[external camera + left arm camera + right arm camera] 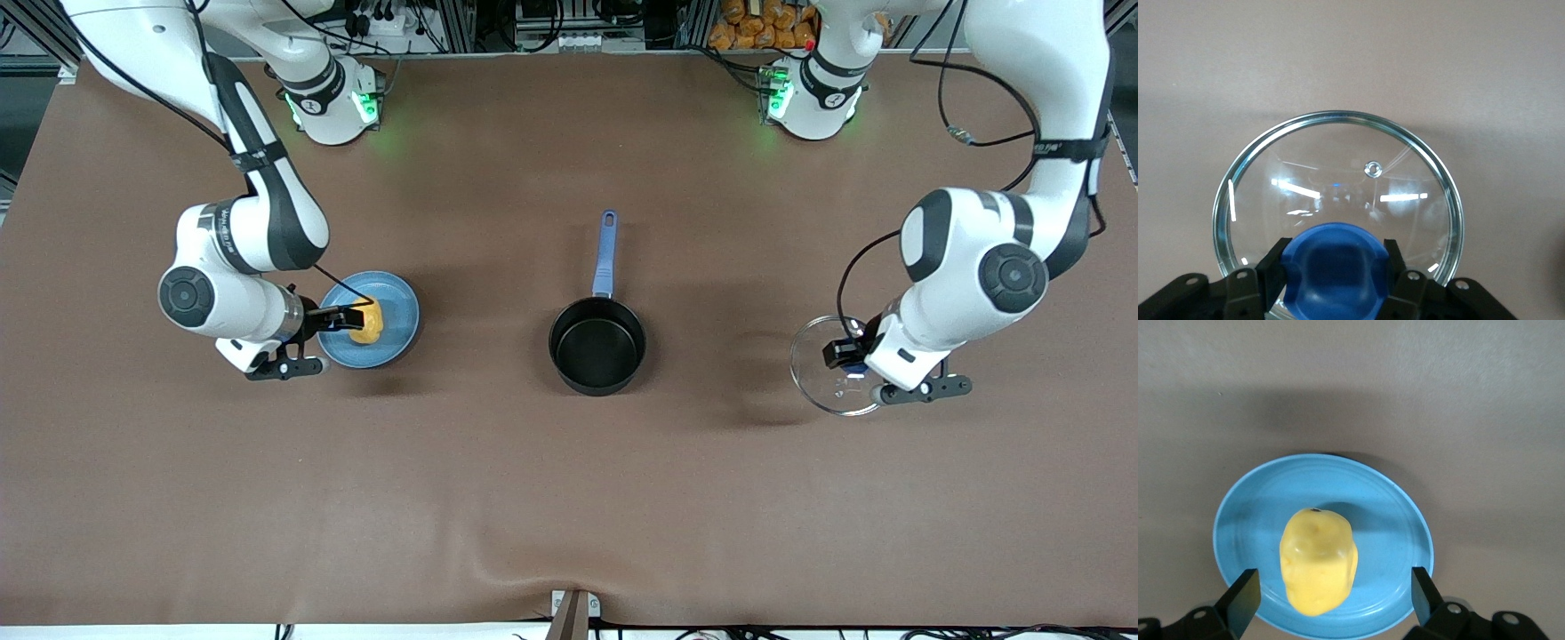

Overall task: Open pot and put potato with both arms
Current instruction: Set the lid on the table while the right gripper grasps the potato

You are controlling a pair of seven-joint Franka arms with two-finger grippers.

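Observation:
The black pot point(597, 345) stands open at the middle of the table, its blue handle point(605, 253) pointing toward the robots' bases. The yellow potato point(367, 322) lies on a light-blue plate point(400, 307) toward the right arm's end. My right gripper point(354, 322) is open, low over the plate. In the right wrist view its fingers point(1245, 595) stand wide on either side of the potato point(1318, 560), not touching it. My left gripper point(849, 353) is shut on the blue knob point(1335, 273) of the glass lid point(1338, 173), held above the table toward the left arm's end.
The brown table cover bulges in a fold at the edge nearest the front camera point(569, 578). Cables and boxes stand along the edge by the robots' bases.

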